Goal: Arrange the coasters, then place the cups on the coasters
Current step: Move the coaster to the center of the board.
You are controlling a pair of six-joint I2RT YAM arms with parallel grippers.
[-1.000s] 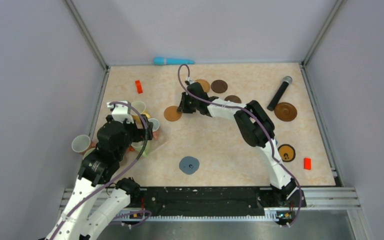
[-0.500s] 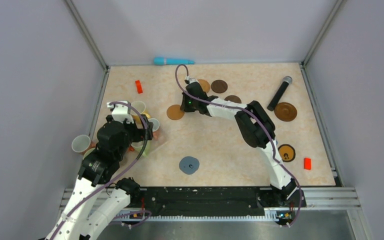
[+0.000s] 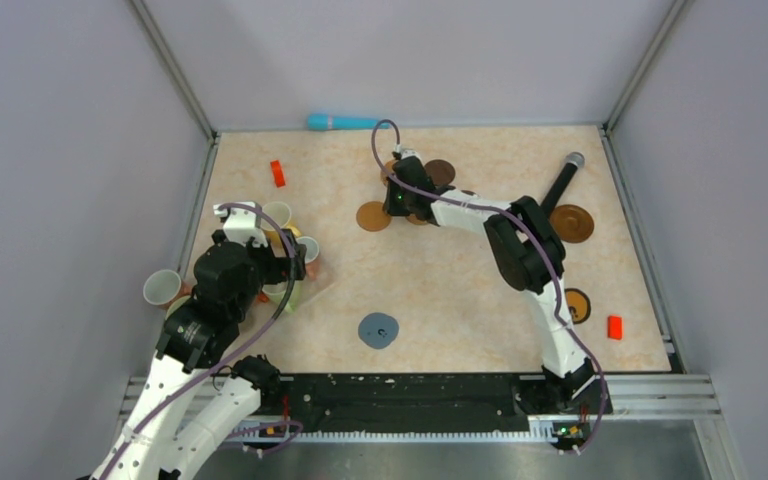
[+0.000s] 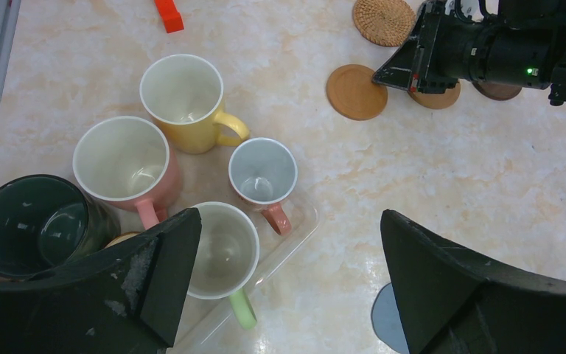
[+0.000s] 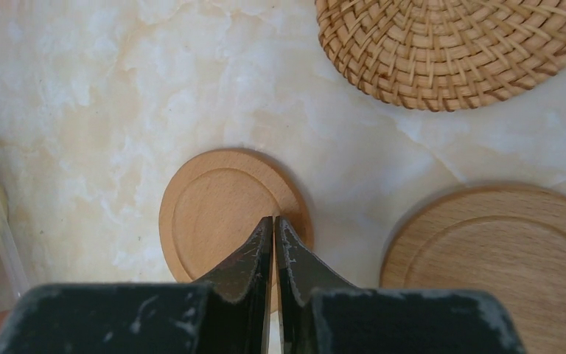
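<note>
My right gripper (image 5: 274, 220) is shut, and its tips press down on a small tan wooden coaster (image 5: 217, 210) at the back middle of the table. A woven coaster (image 5: 457, 44) and a larger wooden coaster (image 5: 508, 251) lie close by. Other coasters are spread out: dark brown (image 3: 440, 172), grey-blue (image 3: 378, 330), large brown (image 3: 571, 223), black-rimmed (image 3: 573, 305). My left gripper (image 4: 289, 217) hangs open above the cups at the left: yellow (image 4: 184, 99), pink (image 4: 121, 162), a small pink-handled one (image 4: 263, 173), a pale green-handled one (image 4: 221, 247) and dark green.
A black microphone (image 3: 558, 188) lies at the back right. Red blocks sit at the back left (image 3: 277, 173) and front right (image 3: 615, 326). A teal object (image 3: 345, 122) lies against the back wall. A clear tray (image 4: 298, 225) is under some cups.
My right gripper has slid to the right and slightly back, and the tan coaster under its tips has moved with it. The left arm and the cups are where they were.
</note>
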